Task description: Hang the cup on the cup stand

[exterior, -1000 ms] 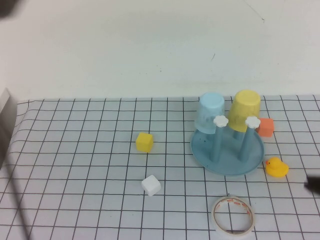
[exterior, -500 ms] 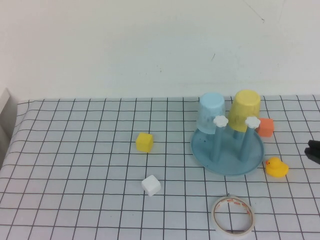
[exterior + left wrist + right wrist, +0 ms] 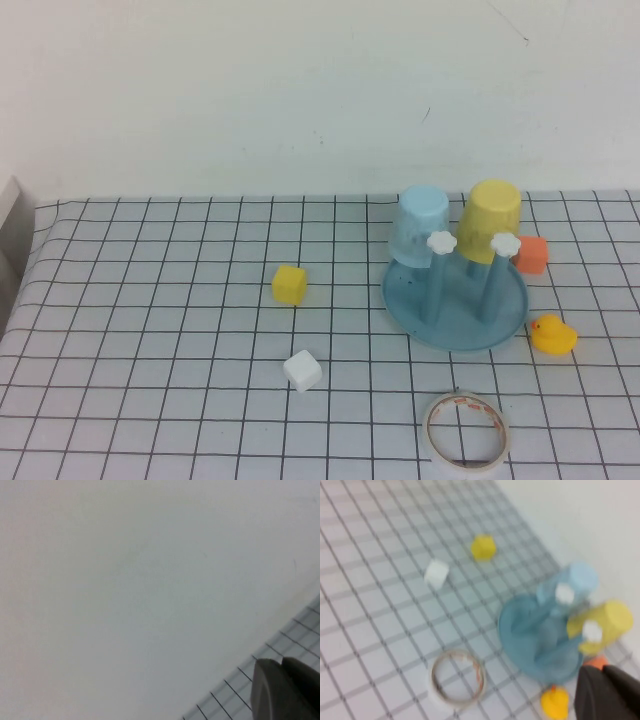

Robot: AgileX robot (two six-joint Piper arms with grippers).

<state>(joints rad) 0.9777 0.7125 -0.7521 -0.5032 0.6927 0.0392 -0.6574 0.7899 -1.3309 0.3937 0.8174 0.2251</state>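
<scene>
The yellow cup [image 3: 492,220] hangs upside down on a back peg of the cup stand [image 3: 455,318], tilted slightly, beside a pale blue cup [image 3: 420,226] on another peg. In the right wrist view, cup [image 3: 610,622] and cup stand [image 3: 520,630] lie ahead of my right gripper [image 3: 605,670], which is shut with nothing in it and held apart from them. My left gripper [image 3: 283,661] is shut and empty, facing the white wall over the cloth's edge. Neither gripper shows in the high view.
On the gridded cloth lie a yellow cube [image 3: 289,284], a white cube [image 3: 302,370], a tape roll [image 3: 466,431], a rubber duck [image 3: 552,334] and an orange cube [image 3: 531,254] behind the stand. A white wall [image 3: 300,90] backs the table.
The right gripper's dark tip moved up the right edge of the high view and then left it. The left arm's blur at the left edge is gone. The cups and stand have not moved.
</scene>
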